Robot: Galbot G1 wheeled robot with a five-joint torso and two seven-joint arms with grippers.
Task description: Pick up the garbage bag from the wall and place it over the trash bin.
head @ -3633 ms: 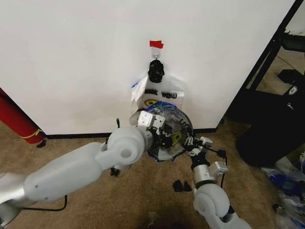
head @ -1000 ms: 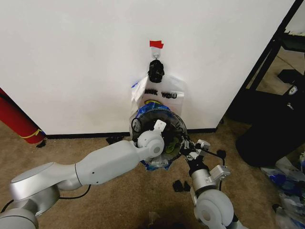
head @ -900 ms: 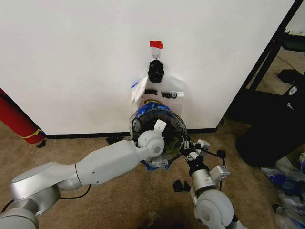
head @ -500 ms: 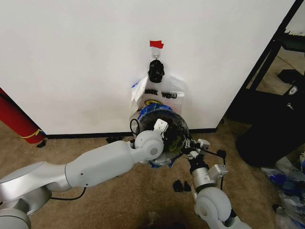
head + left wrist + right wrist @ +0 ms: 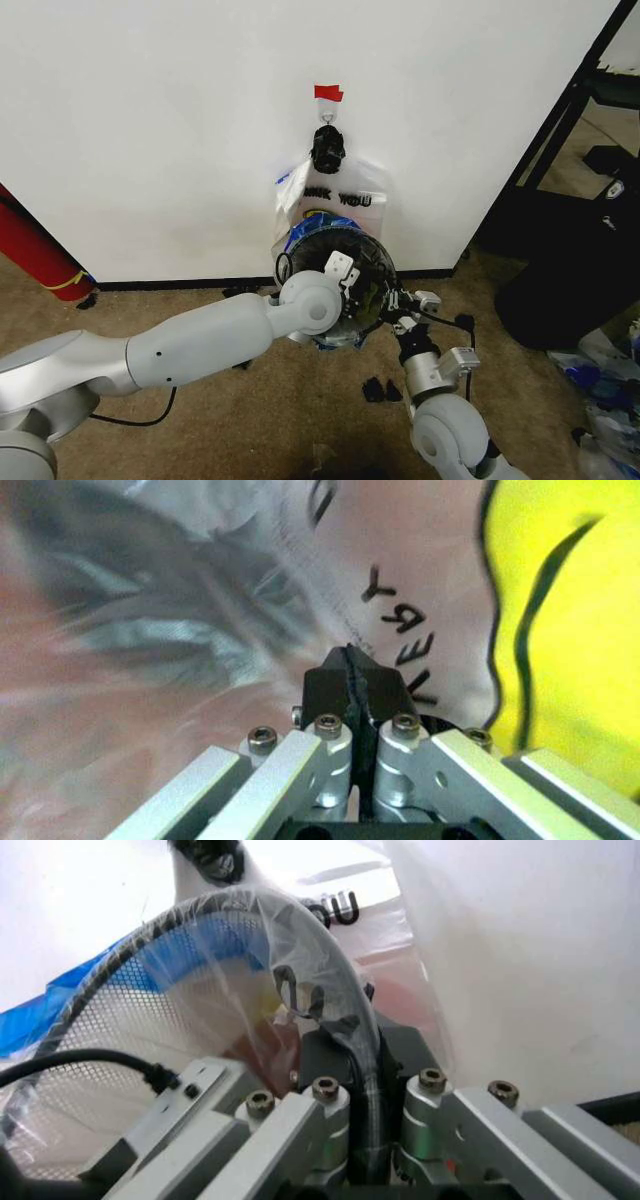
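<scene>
Bag being stretched over the bin rim

The garbage bag (image 5: 335,335) drapes the trash bin (image 5: 372,262), which stands against the wall (image 5: 150,120) under the hook. The left gripper (image 5: 352,676) has its fingers closed with nothing between them; the right gripper (image 5: 352,1057) pinches film against the rim. The plastic looks light, slippery and easily torn, so gripping bunched edge seems safest

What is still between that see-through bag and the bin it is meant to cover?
Nothing visible. The garbage bag is already draped over the trash bin rim. The right gripper is clamped on the bagged rim, and the left gripper is shut and empty inside the bin.
</scene>
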